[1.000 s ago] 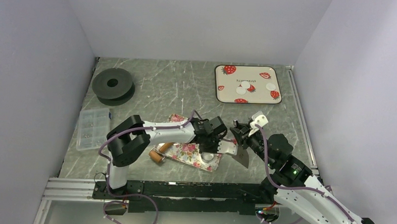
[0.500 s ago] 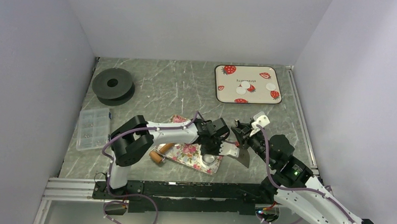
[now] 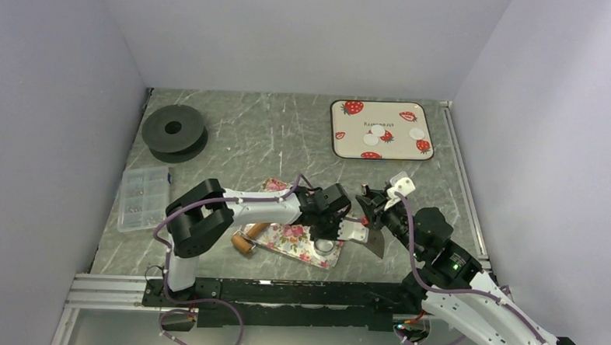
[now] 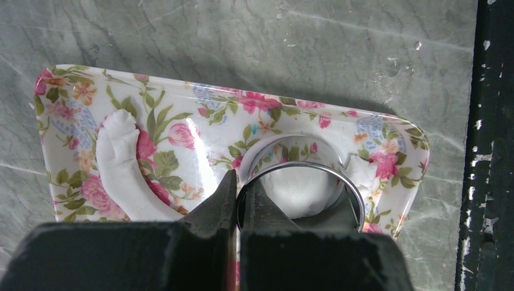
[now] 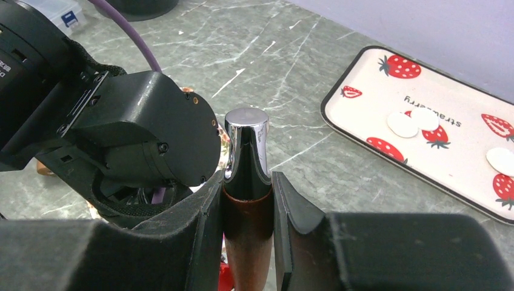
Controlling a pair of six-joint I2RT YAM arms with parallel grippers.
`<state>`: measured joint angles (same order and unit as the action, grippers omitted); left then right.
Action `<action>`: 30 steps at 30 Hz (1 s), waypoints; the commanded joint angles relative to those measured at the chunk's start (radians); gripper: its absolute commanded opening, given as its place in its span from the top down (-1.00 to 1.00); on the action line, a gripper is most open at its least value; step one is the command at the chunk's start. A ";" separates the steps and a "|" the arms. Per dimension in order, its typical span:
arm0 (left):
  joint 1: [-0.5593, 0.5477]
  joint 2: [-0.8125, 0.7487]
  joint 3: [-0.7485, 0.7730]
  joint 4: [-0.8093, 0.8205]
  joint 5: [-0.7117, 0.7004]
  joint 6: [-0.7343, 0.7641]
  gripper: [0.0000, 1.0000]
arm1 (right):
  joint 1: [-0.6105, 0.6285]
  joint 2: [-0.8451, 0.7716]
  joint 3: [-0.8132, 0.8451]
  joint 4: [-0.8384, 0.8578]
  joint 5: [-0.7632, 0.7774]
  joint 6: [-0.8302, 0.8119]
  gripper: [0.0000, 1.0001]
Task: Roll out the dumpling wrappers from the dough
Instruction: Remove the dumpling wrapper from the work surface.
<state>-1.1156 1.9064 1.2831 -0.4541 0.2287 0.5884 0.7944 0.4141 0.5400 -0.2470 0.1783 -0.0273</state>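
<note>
Three dumpling wrappers (image 3: 378, 132) lie as white discs on the strawberry tray (image 3: 381, 154); they also show in the right wrist view (image 5: 403, 124). My left gripper (image 4: 239, 188) is shut on the wall of the metal ring cutter (image 4: 339, 176). The cutter stands on the floral tray (image 4: 200, 103) around a patch of white dough (image 4: 297, 191). A curved dough strip (image 4: 118, 163) lies to its left. My right gripper (image 5: 245, 182) is shut on a wooden tool handle (image 5: 245, 151) with a chrome cap, just right of the left gripper (image 3: 327, 236).
A wooden rolling pin (image 3: 245, 238) lies at the floral tray's left edge. A black spool (image 3: 173, 132) and a clear parts box (image 3: 142, 196) sit at the left. The tool's dark blade (image 3: 373, 244) hangs beside the floral tray. The left wrist (image 5: 139, 127) is close to the right gripper.
The left gripper with the ring cutter has shifted slightly toward the front of the floral tray. The right arm has hardly moved.
</note>
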 commanded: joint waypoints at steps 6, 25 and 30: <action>-0.015 -0.043 -0.088 -0.060 0.004 0.072 1.00 | 0.003 0.004 0.043 0.052 0.015 -0.023 1.00; 0.048 0.122 0.077 -0.004 -0.042 0.085 1.00 | 0.004 -0.057 0.042 0.011 0.046 -0.018 1.00; 0.054 0.044 0.019 -0.066 0.001 0.080 1.00 | 0.003 -0.031 0.049 0.028 0.034 -0.027 1.00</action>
<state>-1.0889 1.9781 1.3758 -0.4572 0.2649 0.6430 0.7914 0.3645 0.5430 -0.2691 0.2352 -0.0601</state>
